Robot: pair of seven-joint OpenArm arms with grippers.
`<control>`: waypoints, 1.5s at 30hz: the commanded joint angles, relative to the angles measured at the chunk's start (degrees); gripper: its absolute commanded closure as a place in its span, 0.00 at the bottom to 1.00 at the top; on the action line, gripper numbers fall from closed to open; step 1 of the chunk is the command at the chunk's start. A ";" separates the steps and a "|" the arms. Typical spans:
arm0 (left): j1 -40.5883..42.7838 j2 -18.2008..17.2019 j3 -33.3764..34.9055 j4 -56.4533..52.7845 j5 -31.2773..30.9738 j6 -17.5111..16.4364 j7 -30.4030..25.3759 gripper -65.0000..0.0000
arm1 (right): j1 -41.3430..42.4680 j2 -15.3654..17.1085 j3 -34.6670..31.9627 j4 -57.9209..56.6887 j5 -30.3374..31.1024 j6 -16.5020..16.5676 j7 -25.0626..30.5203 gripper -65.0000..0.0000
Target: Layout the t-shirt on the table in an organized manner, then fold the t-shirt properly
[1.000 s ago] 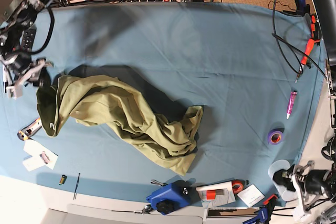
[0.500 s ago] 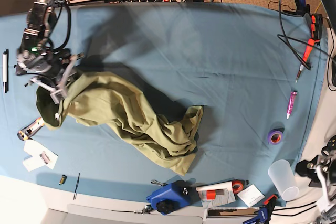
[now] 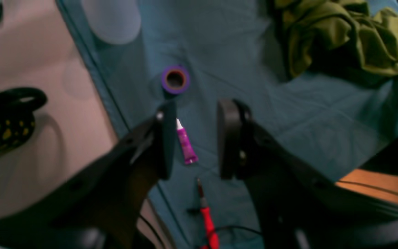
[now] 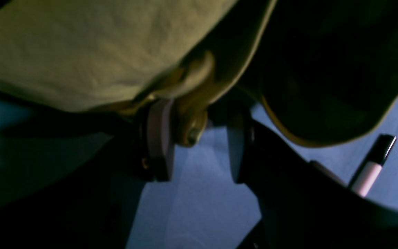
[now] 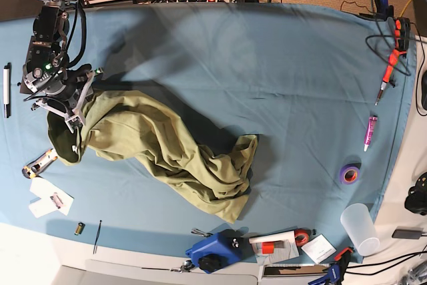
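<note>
Currently the olive-green t-shirt (image 5: pixel 167 151) lies crumpled in a diagonal heap on the light blue surface (image 5: pixel 280 71), running from the base view's left edge toward the middle front. The right gripper (image 4: pixel 193 138) sits at the shirt's left end, its jaws parted around a rolled fold of fabric that touches one pad; whether they clamp it cannot be told. The left gripper (image 3: pixel 193 138) hangs over the surface's other side with jaws apart and nothing between them, above a purple tube (image 3: pixel 186 145), near a purple tape roll (image 3: pixel 175 79) and a red-handled tool (image 3: pixel 207 221).
</note>
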 commanded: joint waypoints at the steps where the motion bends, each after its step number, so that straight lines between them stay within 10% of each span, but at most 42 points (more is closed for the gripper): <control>1: -0.79 -1.53 -0.46 1.84 -1.46 -0.15 -0.44 0.72 | 0.76 1.01 0.44 0.94 0.13 -0.07 0.61 0.62; 7: 6.88 -3.08 -2.49 11.74 0.44 -0.15 -0.44 0.72 | 0.76 1.01 0.44 0.94 0.15 -0.07 0.63 0.62; 18: 29.64 1.16 -23.87 40.06 24.15 6.58 -2.80 0.72 | 0.76 1.01 0.44 0.94 0.11 -0.07 0.39 0.62; 37: 46.49 36.94 -33.48 46.05 37.90 9.14 -15.74 0.72 | 0.76 1.01 0.44 0.94 0.13 -0.09 -0.24 0.62; 45: 46.51 43.12 -29.44 46.45 47.56 10.16 -20.85 0.77 | 0.76 1.01 0.44 0.94 0.13 -0.09 -0.15 0.62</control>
